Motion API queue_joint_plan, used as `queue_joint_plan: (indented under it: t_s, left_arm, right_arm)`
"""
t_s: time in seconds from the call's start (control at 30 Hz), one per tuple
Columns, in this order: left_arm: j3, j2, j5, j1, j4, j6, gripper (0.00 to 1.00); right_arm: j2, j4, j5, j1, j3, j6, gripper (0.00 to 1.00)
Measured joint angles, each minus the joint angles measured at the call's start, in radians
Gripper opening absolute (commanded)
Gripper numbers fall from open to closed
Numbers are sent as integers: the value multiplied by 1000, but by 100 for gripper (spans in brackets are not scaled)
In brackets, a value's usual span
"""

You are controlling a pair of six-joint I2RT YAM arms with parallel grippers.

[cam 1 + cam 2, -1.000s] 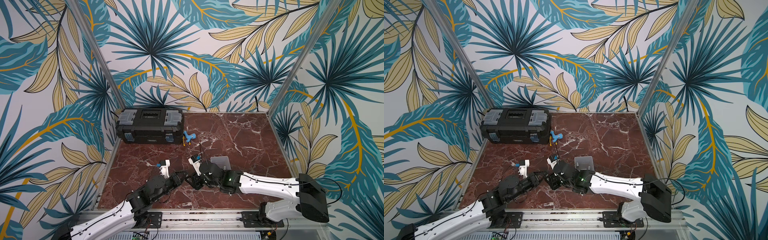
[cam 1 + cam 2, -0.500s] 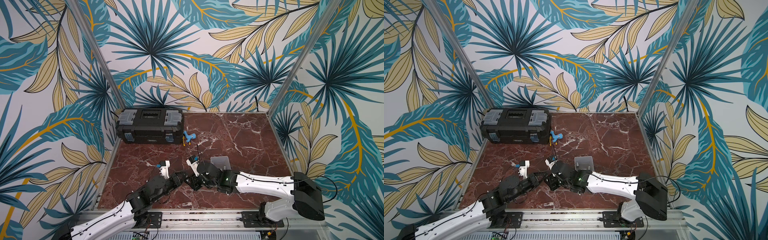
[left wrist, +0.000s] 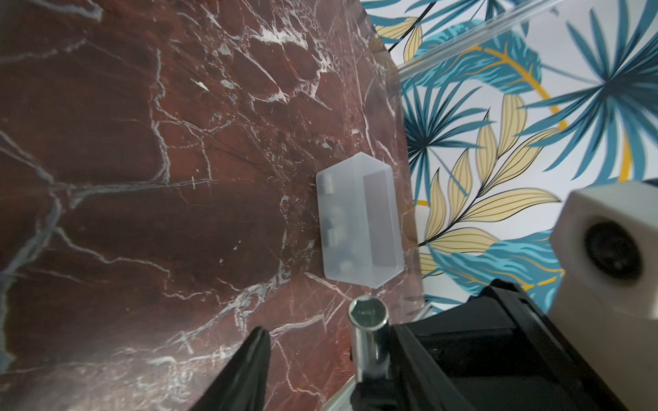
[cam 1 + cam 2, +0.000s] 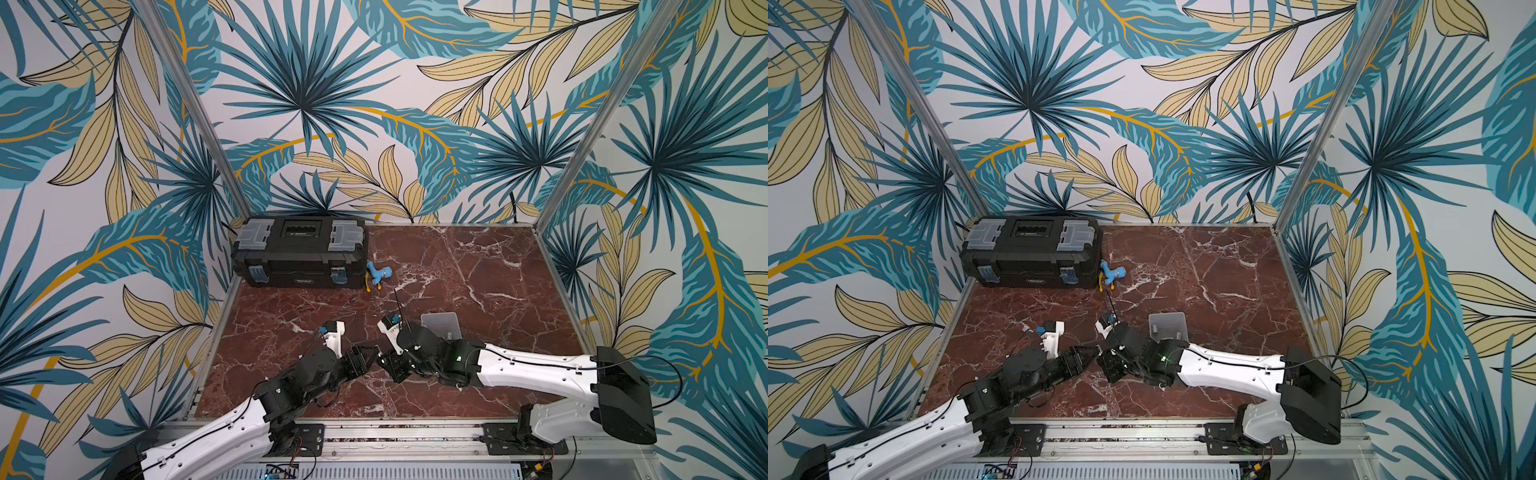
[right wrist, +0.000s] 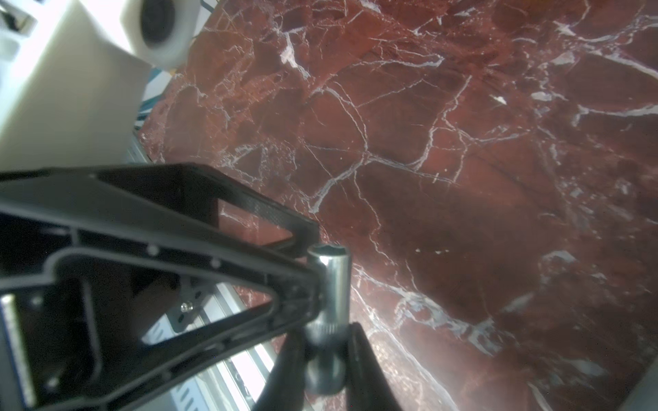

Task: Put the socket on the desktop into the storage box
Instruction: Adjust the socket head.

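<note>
- Nearest, the socket (image 5: 329,281) is held between the two arms, apparently clear of the desktop (image 4: 457,270). Its knurled end is clamped in the right gripper (image 5: 325,356).
- The left gripper (image 3: 327,329) has its jaws apart, with the socket between them, close against one finger. We judge it should back straight off without brushing the socket.
- Just beyond stands the storage box (image 4: 440,328), open-topped, with small parts inside. We would carry the socket over its mouth and release low.
- Farthest, the black toolbox (image 4: 299,253) is no target.
</note>
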Motion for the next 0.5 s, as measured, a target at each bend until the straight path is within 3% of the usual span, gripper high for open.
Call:
queue_joint_plan:
  t_s: [0.3, 0.5]
  left_arm:
    - [65, 158, 167, 34, 34, 71, 54]
    - [73, 191, 224, 39, 49, 88, 48]
  right_arm:
    - [-41, -99, 23, 1, -3, -56, 0]
    - [-41, -102, 12, 13, -6, -78, 0]
